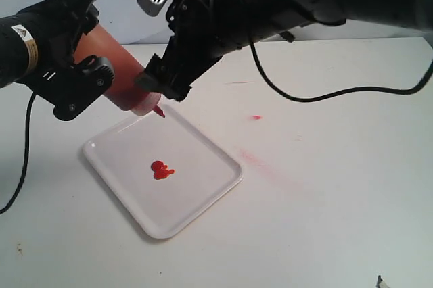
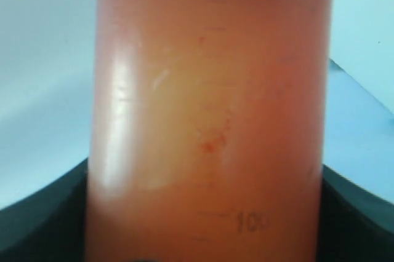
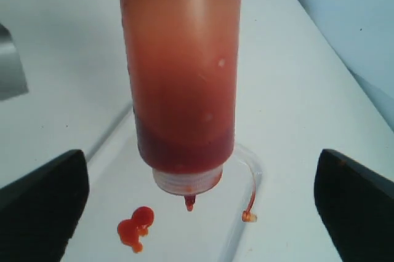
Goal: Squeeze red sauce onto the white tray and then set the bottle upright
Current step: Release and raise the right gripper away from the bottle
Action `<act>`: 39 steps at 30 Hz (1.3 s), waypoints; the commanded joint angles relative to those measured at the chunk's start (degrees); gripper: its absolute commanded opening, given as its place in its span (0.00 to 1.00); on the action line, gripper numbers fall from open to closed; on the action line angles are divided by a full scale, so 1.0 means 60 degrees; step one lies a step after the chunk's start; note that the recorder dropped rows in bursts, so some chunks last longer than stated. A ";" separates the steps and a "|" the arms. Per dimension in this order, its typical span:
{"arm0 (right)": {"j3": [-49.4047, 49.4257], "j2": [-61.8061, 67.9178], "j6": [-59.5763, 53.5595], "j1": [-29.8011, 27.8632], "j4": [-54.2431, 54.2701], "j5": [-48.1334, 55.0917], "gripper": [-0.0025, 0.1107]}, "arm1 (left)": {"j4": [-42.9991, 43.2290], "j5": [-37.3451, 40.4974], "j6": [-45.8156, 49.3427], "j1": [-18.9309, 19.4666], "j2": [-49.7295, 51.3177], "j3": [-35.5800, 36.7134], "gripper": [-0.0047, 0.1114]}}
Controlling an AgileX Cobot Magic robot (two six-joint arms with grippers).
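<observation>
My left gripper (image 1: 76,72) is shut on the bottle (image 1: 120,77), holding it tilted with the red nozzle (image 1: 160,111) pointing down over the far end of the white tray (image 1: 203,159). A small blob of red sauce (image 1: 161,170) lies on the tray's middle. In the left wrist view the orange-red bottle (image 2: 209,120) fills the frame. My right gripper (image 1: 157,85) hovers by the cap end, open. In its wrist view the fingers (image 3: 43,203) stand wide of the bottle (image 3: 181,77), touching nothing. The nozzle (image 3: 189,202), the tether cap (image 3: 247,216) and the red sauce (image 3: 135,228) show below.
Faint pink smears (image 1: 255,117) mark the white table to the right of the tray, one of them (image 1: 252,159) close to its right corner. Black cables trail behind both arms. The tray lies left of the table's middle.
</observation>
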 commanded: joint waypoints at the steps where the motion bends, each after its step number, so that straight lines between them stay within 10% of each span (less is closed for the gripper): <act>1: -0.0035 -0.0654 0.0120 -0.0067 -0.0072 0.0415 0.66 | 0.0009 0.0234 -0.1431 -0.0047 -0.0062 0.0349 0.04; 12: -0.0035 -0.1856 0.2622 -0.0473 -0.1029 0.0141 0.02 | 0.0009 0.0316 -0.3932 -0.0047 -0.0740 0.1748 0.04; 23: 0.0359 -0.2429 0.2738 -0.2730 0.1547 0.0558 0.02 | 0.0009 0.0121 -0.7043 -0.0047 -0.2896 0.3193 0.04; 39: 0.3982 -0.3089 -0.4299 -0.3279 1.0092 0.3715 0.02 | 0.0009 -0.0908 -1.1703 -0.0047 -0.3942 0.3342 0.04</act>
